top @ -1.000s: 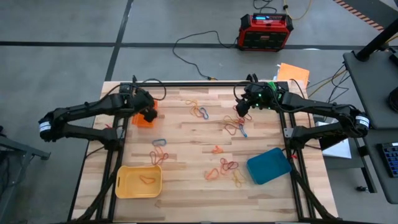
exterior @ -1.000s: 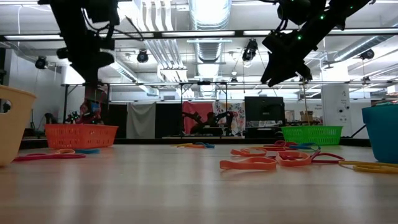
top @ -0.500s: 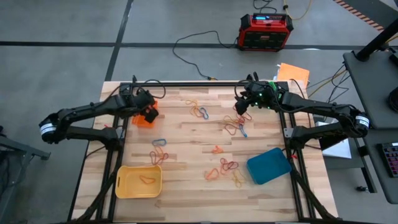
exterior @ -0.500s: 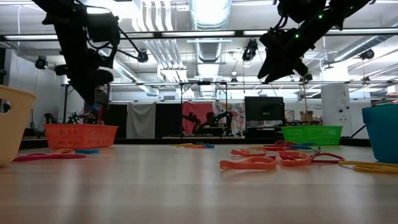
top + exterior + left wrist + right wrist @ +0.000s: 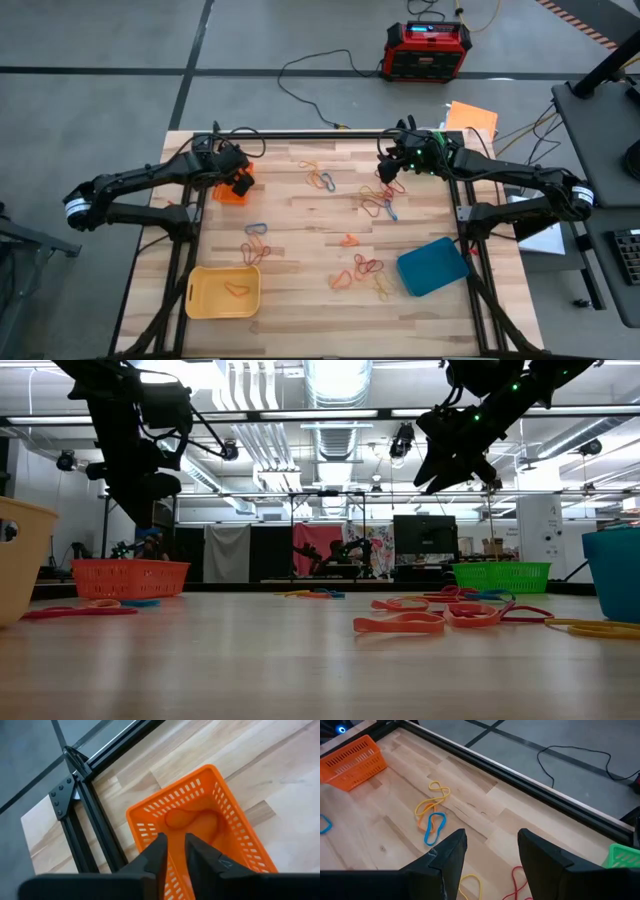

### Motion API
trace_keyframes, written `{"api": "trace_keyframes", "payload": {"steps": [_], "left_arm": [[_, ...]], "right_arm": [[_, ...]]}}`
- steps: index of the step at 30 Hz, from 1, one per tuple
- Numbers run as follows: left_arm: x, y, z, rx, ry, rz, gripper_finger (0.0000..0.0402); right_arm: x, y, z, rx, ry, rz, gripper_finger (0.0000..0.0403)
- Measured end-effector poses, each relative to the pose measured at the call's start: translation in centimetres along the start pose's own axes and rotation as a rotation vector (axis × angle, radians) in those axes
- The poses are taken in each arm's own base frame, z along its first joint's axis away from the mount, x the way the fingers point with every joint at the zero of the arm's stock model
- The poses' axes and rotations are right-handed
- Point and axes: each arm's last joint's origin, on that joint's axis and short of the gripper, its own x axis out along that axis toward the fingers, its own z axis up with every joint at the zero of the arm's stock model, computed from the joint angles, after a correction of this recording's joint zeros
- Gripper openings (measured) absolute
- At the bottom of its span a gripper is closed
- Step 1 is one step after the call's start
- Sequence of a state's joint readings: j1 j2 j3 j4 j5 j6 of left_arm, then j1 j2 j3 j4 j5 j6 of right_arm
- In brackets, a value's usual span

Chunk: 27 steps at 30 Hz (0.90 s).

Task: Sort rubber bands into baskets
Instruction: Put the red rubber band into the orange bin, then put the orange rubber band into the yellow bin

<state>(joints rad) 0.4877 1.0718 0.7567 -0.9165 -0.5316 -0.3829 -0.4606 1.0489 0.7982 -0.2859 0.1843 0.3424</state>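
Observation:
My left gripper (image 5: 174, 851) hangs over the orange basket (image 5: 235, 191) at the table's far left. Its fingers stand a narrow gap apart with nothing between them. An orange rubber band (image 5: 192, 820) lies on that basket's floor. My right gripper (image 5: 490, 851) hovers open and empty over the far right part of the table, above yellow, orange and blue bands (image 5: 432, 815). More rubber bands (image 5: 365, 268) lie scattered on the wood. The yellow basket (image 5: 224, 291) holds one orange band, the blue basket (image 5: 432, 266) stands near right, and the green basket (image 5: 500, 576) stands far right.
A black frame rail (image 5: 330, 134) runs along the far edge, with uprights at both sides. A red-black box (image 5: 427, 50) and cables lie on the floor beyond the table. Rubber bands lie between the yellow and blue baskets.
My left gripper has come down toward the orange basket and is still moving slowly. In the low view, the small reddish thing that hung under its fingertips no longer shows there. My right gripper has turned a little in place.

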Motion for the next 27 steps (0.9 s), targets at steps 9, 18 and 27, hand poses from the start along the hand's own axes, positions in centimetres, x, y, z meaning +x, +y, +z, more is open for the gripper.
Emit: {"api": "trace_keyframes", "payload": {"steps": [9, 18, 27], "left_arm": [[-1.5, -0.5, 1.4, 0.108, -0.090, -0.087, 0.0105], [-5.4, -4.6, 3.6, 0.482, -0.490, -0.719, 0.0101], [-6.5, -6.1, 2.9, 0.596, -0.548, -0.800, 0.0100]], "right_arm": [[-0.1, 0.8, -0.3, 0.069, 0.053, 0.135, 0.0173], [-2.0, 6.2, -2.7, -0.011, 0.172, 0.410, 0.0173], [-4.5, 10.5, -4.2, -0.024, 0.317, 0.279, 0.0153]]}}
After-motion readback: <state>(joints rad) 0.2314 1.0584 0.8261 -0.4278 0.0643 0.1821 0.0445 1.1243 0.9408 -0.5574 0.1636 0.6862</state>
